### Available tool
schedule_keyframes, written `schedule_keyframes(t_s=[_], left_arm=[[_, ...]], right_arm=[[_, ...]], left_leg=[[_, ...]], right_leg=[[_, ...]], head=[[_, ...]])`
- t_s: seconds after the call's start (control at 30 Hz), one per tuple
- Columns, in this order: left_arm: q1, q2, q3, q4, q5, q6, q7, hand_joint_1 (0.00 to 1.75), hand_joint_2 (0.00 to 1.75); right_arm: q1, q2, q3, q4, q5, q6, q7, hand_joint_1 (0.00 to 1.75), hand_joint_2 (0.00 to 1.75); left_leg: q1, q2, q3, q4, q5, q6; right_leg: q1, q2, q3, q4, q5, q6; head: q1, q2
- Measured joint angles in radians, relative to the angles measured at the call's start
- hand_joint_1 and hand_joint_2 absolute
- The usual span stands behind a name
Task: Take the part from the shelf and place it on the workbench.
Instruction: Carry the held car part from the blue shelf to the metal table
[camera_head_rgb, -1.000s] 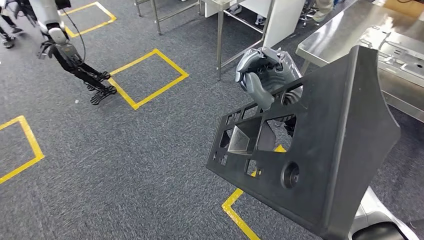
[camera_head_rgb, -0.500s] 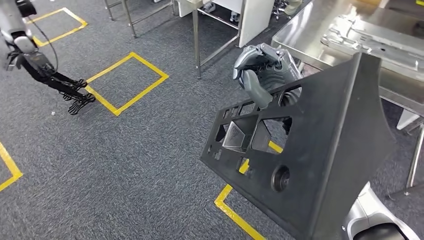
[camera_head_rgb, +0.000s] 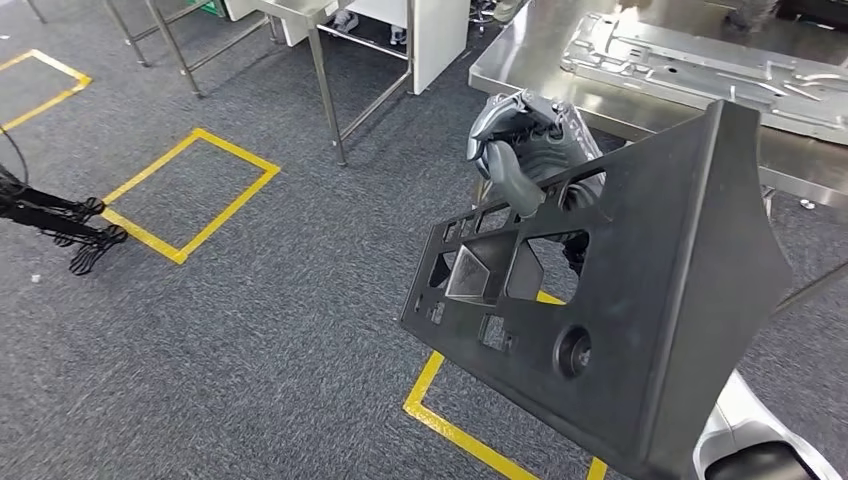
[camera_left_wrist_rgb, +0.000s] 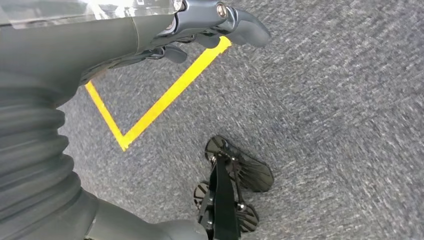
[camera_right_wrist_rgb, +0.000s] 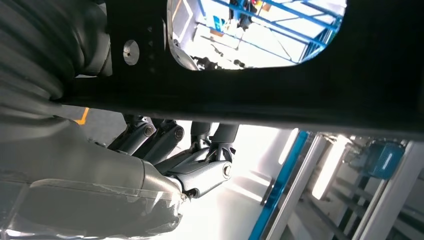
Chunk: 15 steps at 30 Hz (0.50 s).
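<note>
Right robot hand (camera_head_rgb: 525, 155) gripping black part (camera_head_rgb: 640, 300), left robot hand (camera_left_wrist_rgb: 200, 30) empty over carpet (camera_left_wrist_rgb: 325, 125).

Floor: grey carpet (camera_head_rgb: 250, 330) marked with yellow tape rectangles (camera_head_rgb: 190, 195); steel-legged table frames (camera_head_rgb: 325, 95) at rear; stainless tabletop (camera_head_rgb: 520, 50) beyond.

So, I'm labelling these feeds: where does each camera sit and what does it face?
Head view: high on the body, facing down at carpet and steel workbench; right hand holds the black part.
Left wrist view: behind the left hand, facing the carpet.
Right wrist view: behind the right hand, facing the part's underside.
Head and right wrist views share hand and part.
</note>
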Motion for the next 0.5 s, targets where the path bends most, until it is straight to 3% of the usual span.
schedule_keyframes(t_s=[0.07, 0.13, 0.2, 0.27, 0.3, 0.33, 0.37, 0.43, 0.5], left_arm=[[-0.003, 0.001, 0.001, 0.000, 0.000, -0.006, 0.008, 0.00, 1.75], [-0.007, 0.002, 0.001, 0.000, -0.001, -0.009, 0.018, 0.00, 1.75], [-0.008, 0.003, 0.001, 0.000, -0.002, -0.011, 0.026, 0.00, 1.75], [-0.006, 0.004, 0.001, 0.000, -0.005, -0.012, 0.032, 0.00, 1.75], [-0.005, 0.004, 0.001, 0.000, -0.006, -0.014, 0.033, 0.00, 1.75], [-0.006, 0.005, 0.001, 0.000, -0.008, -0.015, 0.034, 0.00, 1.75], [-0.006, 0.005, 0.000, 0.000, -0.009, -0.019, 0.034, 0.00, 1.75], [-0.007, 0.005, 0.000, 0.000, -0.018, -0.031, 0.034, 0.00, 1.75], [-0.007, 0.005, -0.003, 0.000, -0.030, -0.045, 0.034, 0.00, 1.75]], right_arm=[[-0.007, 0.002, -0.006, 0.006, -0.014, 0.007, 0.008, 1.75, 1.75], [-0.016, 0.002, -0.016, 0.010, -0.027, 0.012, 0.017, 1.75, 1.75], [-0.028, 0.002, -0.022, 0.014, -0.034, 0.013, 0.022, 1.75, 1.75], [-0.032, 0.003, -0.024, 0.019, -0.037, 0.014, 0.025, 1.75, 1.75], [-0.030, 0.003, -0.024, 0.021, -0.038, 0.015, 0.026, 1.75, 1.75], [-0.029, 0.003, -0.025, 0.024, -0.039, 0.015, 0.027, 1.75, 1.75], [-0.028, 0.003, -0.026, 0.026, -0.040, 0.016, 0.027, 1.75, 1.75], [-0.031, 0.003, -0.029, 0.028, -0.042, 0.019, 0.026, 1.75, 1.75], [-0.035, 0.003, -0.031, 0.029, -0.044, 0.024, 0.025, 1.75, 1.75]], left_leg=[[-0.001, 0.004, 0.003, -0.009, -0.001, 0.011], [0.001, 0.023, 0.004, -0.018, 0.006, 0.025], [0.001, 0.047, 0.005, -0.023, 0.010, 0.036], [-0.001, 0.069, 0.003, -0.023, 0.009, 0.039], [-0.002, 0.081, 0.003, -0.023, 0.009, 0.040], [-0.003, 0.091, 0.003, -0.023, 0.008, 0.040], [-0.004, 0.102, 0.004, -0.022, 0.007, 0.040], [-0.007, 0.121, 0.008, -0.021, 0.003, 0.036], [-0.013, 0.137, 0.012, -0.020, -0.001, 0.028]], right_leg=[[-0.002, 0.018, -0.008, -0.001, 0.006, 0.013], [-0.002, -0.003, -0.017, 0.013, -0.006, 0.024], [-0.001, -0.056, -0.058, 0.102, -0.059, 0.033], [-0.003, -0.081, -0.121, 0.238, -0.119, 0.040], [-0.005, -0.083, -0.141, 0.281, -0.129, 0.041], [-0.006, -0.085, -0.141, 0.284, -0.120, 0.042], [-0.006, -0.090, -0.120, 0.245, -0.094, 0.040], [-0.001, -0.123, -0.042, 0.097, -0.032, 0.030], [0.009, -0.150, 0.004, 0.003, -0.005, 0.017]], head=[[0.000, 0.000], [0.003, 0.000], [0.010, 0.000], [0.014, 0.000], [0.014, 0.000], [0.014, 0.000], [0.014, 0.000], [0.014, 0.000], [0.014, 0.000]])
